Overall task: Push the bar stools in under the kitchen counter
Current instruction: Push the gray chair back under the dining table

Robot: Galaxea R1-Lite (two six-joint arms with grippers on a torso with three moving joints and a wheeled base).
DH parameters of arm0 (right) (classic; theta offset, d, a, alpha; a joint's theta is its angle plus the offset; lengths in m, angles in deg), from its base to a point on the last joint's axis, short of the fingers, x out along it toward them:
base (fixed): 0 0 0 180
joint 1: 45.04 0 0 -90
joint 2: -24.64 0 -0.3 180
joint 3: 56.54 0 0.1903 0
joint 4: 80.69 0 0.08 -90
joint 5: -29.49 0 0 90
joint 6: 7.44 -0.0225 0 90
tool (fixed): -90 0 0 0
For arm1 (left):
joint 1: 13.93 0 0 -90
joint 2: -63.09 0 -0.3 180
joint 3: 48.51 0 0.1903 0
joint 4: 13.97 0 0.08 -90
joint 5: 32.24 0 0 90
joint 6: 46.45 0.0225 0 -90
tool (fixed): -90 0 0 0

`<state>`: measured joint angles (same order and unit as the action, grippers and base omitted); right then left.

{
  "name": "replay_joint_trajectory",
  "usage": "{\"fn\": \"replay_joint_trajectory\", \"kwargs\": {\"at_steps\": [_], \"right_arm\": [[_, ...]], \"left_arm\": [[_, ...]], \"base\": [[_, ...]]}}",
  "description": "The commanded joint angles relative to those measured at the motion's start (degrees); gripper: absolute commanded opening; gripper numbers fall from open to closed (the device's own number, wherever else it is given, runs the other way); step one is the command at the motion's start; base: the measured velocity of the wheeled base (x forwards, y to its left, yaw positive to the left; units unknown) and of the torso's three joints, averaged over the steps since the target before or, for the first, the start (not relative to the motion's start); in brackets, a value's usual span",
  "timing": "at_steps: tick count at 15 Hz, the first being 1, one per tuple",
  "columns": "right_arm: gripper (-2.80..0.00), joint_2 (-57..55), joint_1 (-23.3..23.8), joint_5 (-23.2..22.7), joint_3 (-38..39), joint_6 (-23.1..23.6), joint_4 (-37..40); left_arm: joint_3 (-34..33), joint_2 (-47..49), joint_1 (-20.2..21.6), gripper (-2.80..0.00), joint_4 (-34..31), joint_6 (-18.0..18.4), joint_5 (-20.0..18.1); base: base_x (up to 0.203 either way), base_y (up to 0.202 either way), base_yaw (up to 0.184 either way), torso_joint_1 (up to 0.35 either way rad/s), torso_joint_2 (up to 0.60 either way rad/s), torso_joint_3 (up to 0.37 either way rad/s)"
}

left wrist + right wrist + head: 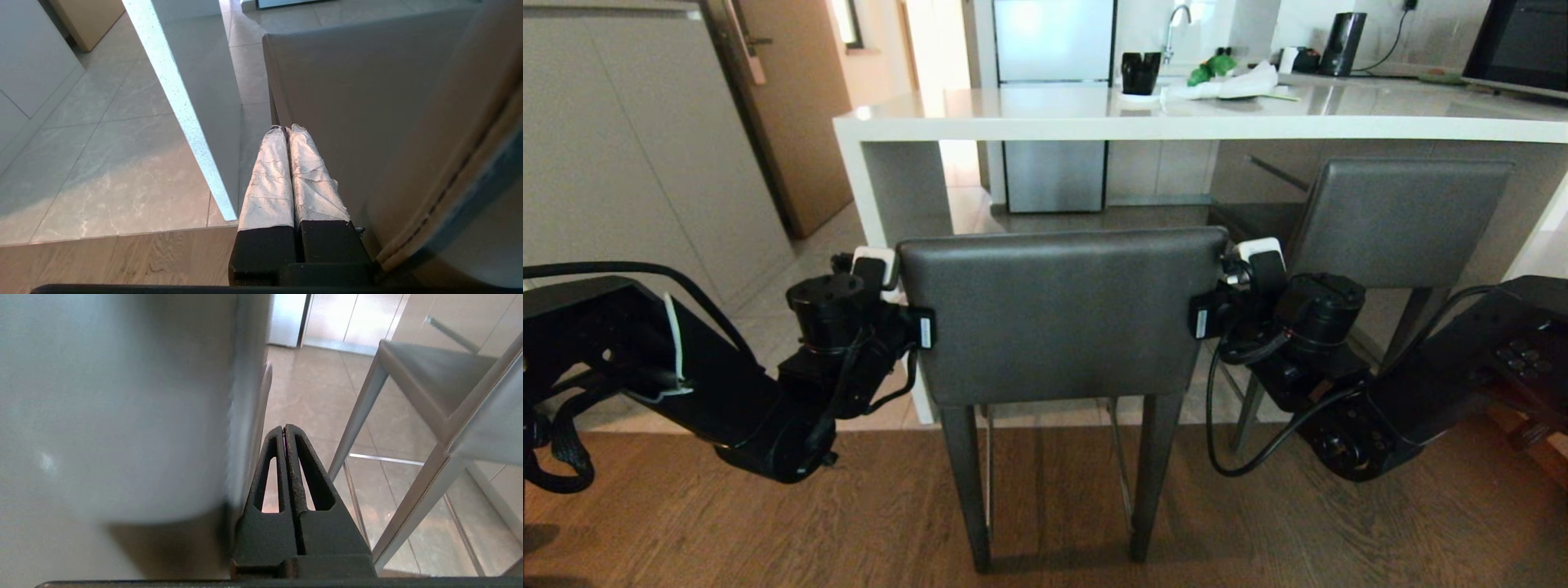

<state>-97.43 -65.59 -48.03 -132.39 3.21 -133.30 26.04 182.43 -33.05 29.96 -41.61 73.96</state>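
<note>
The near bar stool (1062,314) stands in front of me, its dark grey backrest facing me, just short of the kitchen counter (1176,122). My left gripper (908,314) lies shut against the backrest's left side; its white-taped fingertips (282,134) touch each other beside the stool (367,102), near the counter's white side panel (184,114). Pressed to the backrest's right side is my right gripper (1211,309), also shut (284,428), with the stool (122,396) close alongside. The second bar stool (1401,220) sits further right, partly under the counter (429,388).
A wooden door (784,106) and grey cabinets (621,163) are at the left. A fridge (1054,98) stands behind the counter. On the countertop are a black cup (1139,72), some cloth and a kettle (1347,41). Wood flooring changes to tile under the counter.
</note>
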Motion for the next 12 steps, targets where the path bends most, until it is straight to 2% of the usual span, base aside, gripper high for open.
{"fn": "replay_joint_trajectory", "kwargs": {"at_steps": [1, 8, 12], "right_arm": [[-2.80, 0.4, -0.1, 0.1, -0.5, 0.2, -0.4], [-2.80, 0.9, -0.1, 0.2, -0.2, 0.2, -0.4], [-2.80, 0.9, -0.1, 0.1, -0.2, 0.5, -0.4]], "left_arm": [[0.0, -0.5, -0.1, -2.80, 0.4, 0.0, 0.1], [0.0, -0.9, -0.6, -2.80, 0.1, 0.2, 0.1], [0.1, -0.9, -0.6, -2.80, 0.1, 0.3, 0.1]], "base": [[0.000, 0.000, 0.000, 0.000, 0.00, 0.000], [0.010, 0.000, 0.000, 0.000, 0.00, 0.001], [0.179, 0.000, 0.001, -0.002, 0.00, 0.004]]}}
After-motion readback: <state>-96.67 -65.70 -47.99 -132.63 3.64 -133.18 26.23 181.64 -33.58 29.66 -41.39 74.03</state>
